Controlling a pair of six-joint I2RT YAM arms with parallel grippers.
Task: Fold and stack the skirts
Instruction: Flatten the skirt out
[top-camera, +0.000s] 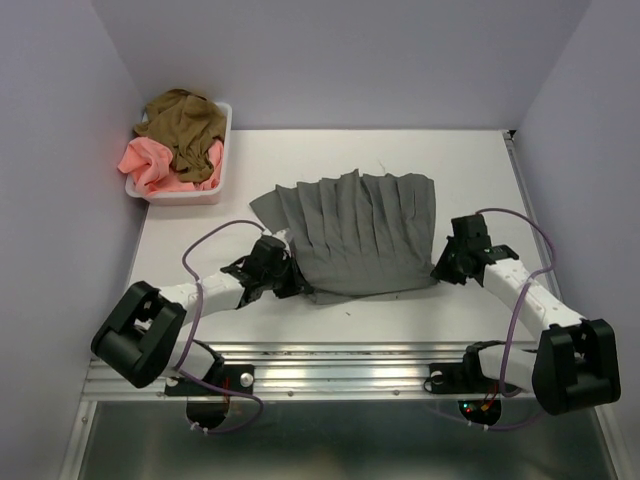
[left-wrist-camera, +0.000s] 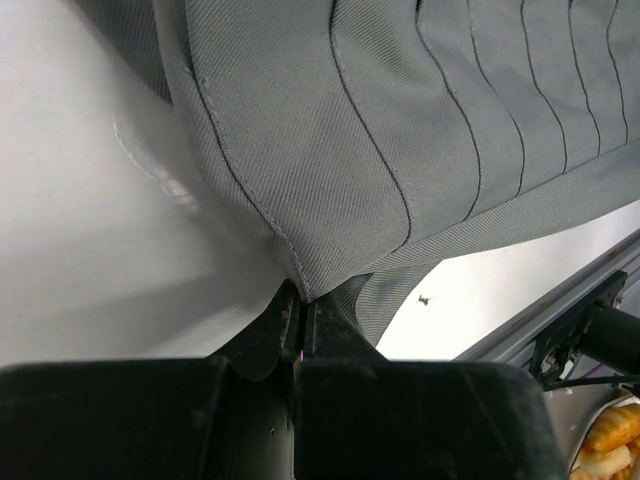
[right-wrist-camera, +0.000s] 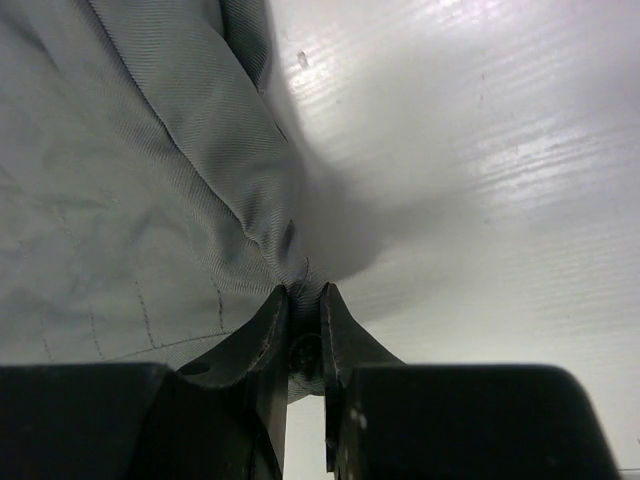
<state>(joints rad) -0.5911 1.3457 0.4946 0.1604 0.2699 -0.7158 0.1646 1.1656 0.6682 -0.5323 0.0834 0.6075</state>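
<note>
Now, the grey skirt is gripped at both near corners, about to be let go.
The left gripper and right gripper are each clamped on cloth, arms low and angled inward, the grey skirt spread flat between and beyond them. Next, I judge, both must open and release that edge.

No text, label, brand or number is legible in any view. The grey pleated cloth skirt and the white plastic basket at ten o'clock carry none.
</note>
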